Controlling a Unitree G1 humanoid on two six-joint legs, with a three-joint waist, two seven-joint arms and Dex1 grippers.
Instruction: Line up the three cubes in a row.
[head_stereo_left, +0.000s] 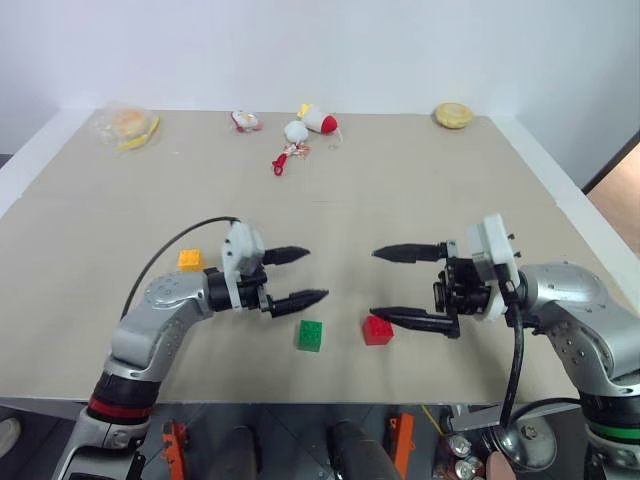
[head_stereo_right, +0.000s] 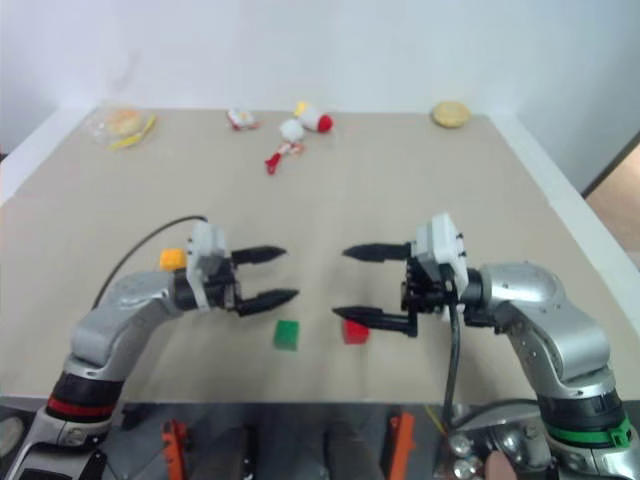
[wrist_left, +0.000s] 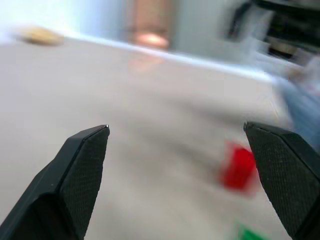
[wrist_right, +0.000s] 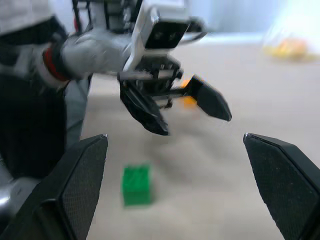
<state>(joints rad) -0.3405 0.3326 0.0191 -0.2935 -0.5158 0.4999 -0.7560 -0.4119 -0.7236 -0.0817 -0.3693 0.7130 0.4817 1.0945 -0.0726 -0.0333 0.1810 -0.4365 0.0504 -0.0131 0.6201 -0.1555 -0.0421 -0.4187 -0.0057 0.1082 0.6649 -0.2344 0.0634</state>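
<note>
Near the table's front edge the green cube (head_stereo_left: 310, 335) and the red cube (head_stereo_left: 377, 330) sit side by side, a small gap between them. The yellow-orange cube (head_stereo_left: 190, 259) lies apart to the left, behind my left arm. My left gripper (head_stereo_left: 317, 274) hovers open and empty just above and left of the green cube. Facing it, my right gripper (head_stereo_left: 373, 284) stands open and empty, its lower finger right above the red cube. The right wrist view has the green cube (wrist_right: 136, 185) on the table below the open left gripper (wrist_right: 195, 125).
Along the far edge of the beige table (head_stereo_left: 420, 200) lie red-and-white toys (head_stereo_left: 318, 120), a round tan food item (head_stereo_left: 453, 115) at the right and a bagged food item (head_stereo_left: 128, 125) at the left. A black cable (head_stereo_left: 175, 245) arcs over my left arm.
</note>
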